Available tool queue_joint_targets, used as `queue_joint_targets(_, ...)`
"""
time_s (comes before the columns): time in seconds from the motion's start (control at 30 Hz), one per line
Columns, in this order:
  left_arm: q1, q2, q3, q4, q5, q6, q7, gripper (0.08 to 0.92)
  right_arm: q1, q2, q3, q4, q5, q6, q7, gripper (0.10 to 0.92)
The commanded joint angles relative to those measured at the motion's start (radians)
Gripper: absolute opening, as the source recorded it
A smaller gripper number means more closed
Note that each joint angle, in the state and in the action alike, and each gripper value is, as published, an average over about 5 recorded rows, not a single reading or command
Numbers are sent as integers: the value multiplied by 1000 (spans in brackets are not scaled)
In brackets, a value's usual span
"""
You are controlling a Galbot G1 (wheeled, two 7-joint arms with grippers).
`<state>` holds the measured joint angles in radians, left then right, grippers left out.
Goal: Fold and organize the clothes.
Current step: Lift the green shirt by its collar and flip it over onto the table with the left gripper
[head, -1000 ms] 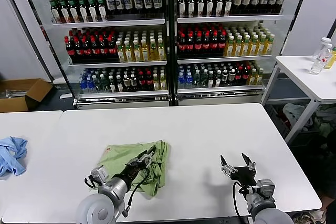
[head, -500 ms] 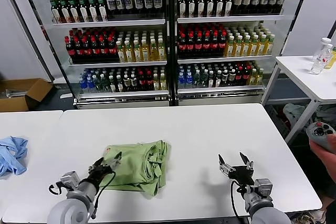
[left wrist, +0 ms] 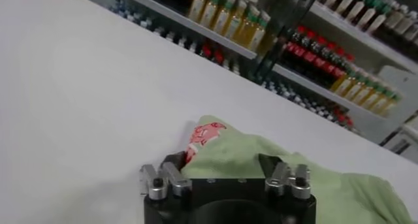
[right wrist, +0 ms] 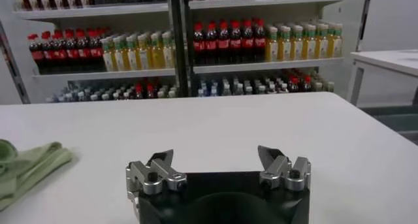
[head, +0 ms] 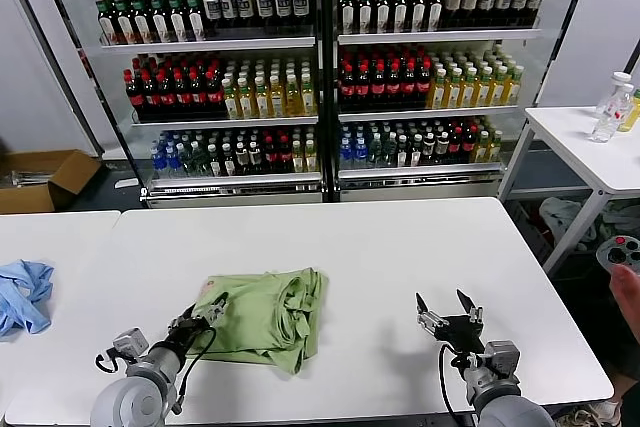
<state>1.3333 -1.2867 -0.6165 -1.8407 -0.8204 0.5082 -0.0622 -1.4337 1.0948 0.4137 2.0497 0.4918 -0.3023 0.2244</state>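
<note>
Head view | green polo shirt (head: 265,315) folded, bunched | both grippers' fingers wide

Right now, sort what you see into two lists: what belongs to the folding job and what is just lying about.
Part of the job:
green shirt, folded on the table
left gripper, open at the shirt's edge
right gripper, open, parked away from the shirt

Lying about:
blue cloth
cardboard box
drinks fridge
side-table bottle
</note>
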Motion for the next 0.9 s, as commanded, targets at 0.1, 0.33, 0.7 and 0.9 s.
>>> queue_joint_targets(0.1,-8,-5,-21,66,-184,23,84,600,-3,1,7,1,1,-1,1,823)
queue_joint_targets(0.33,-21,-13,-47,96,-295,38,96,401,-1,-2,10,1,1,-1,3,823)
queue_joint_targets(0.7,-42,-35,-69,97,-401,52,126,118,0,-9,23,6,6,-3,6,823)
queue_joint_targets(0.9,-35,-18,-185,40,-473,66,112,100,1,-10,30,6,12,-4,7,823)
